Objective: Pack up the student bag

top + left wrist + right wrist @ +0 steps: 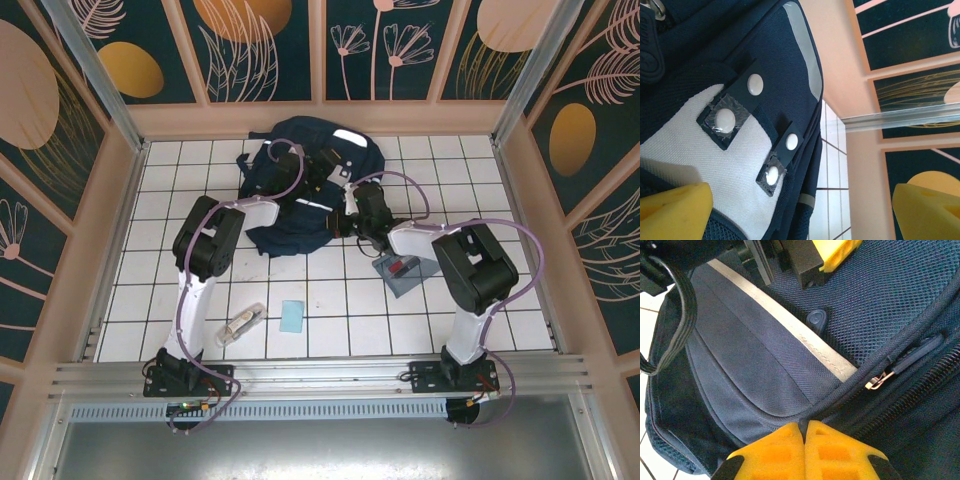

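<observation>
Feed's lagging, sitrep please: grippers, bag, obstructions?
Left gripper open over the grey patch. Right gripper shut by the zip pull. Student bag lying on the tiles. Flat grey item beside right arm.

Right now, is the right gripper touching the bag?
Cannot tell. In the right wrist view the shut right gripper sits at a seam of the bag, but its own tips hide whether they press the fabric or hang just above.
</observation>
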You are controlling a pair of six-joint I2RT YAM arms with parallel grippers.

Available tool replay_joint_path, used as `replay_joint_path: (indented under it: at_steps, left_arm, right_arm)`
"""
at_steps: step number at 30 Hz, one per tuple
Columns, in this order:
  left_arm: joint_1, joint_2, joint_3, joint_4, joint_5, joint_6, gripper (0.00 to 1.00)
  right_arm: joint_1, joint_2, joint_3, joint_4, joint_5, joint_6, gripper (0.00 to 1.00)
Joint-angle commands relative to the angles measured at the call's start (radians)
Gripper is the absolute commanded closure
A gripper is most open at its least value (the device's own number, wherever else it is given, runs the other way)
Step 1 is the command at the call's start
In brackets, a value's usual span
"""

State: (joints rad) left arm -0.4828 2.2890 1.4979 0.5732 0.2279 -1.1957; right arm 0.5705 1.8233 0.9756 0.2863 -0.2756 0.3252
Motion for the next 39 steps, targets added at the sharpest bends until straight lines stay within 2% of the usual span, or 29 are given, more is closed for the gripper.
replay_joint_path:
  at_steps: [1,4,7,13,18,23,29,34,39]
  left_arm:
    - [0.016,-0.013,-0.009,-0.177,-0.012,0.096,0.07]
    - [0.021,-0.065,0.027,-0.272,-0.024,0.183,0.06]
    - [0.025,-0.128,0.041,-0.361,-0.055,0.272,0.05]
    - [0.034,-0.251,0.015,-0.481,-0.095,0.367,0.05]
    - [0.035,-0.357,-0.083,-0.531,-0.061,0.366,0.05]
    - [0.014,-0.446,-0.227,-0.571,0.013,0.338,0.13]
    - [-0.036,-0.503,-0.34,-0.618,0.023,0.319,0.17]
    - [-0.049,-0.49,-0.348,-0.646,0.026,0.315,0.2]
    - [-0.063,-0.455,-0.31,-0.702,0.021,0.335,0.27]
  right_arm:
    - [0.062,-0.016,0.065,-0.061,-0.013,-0.011,0.79]
    - [0.071,-0.038,0.081,-0.094,-0.015,-0.015,0.65]
    - [0.072,-0.087,0.084,-0.126,-0.002,-0.005,0.6]
    - [0.059,-0.172,0.081,-0.214,0.096,-0.013,0.59]
    - [-0.016,-0.163,0.092,-0.294,0.195,0.048,0.59]
    - [-0.135,-0.081,0.096,-0.272,0.155,0.165,0.58]
    - [-0.173,0.057,0.157,-0.22,0.14,0.216,0.54]
    - [-0.168,0.144,0.179,-0.156,0.037,0.284,0.55]
    - [-0.113,0.138,0.114,-0.079,0.042,0.361,0.62]
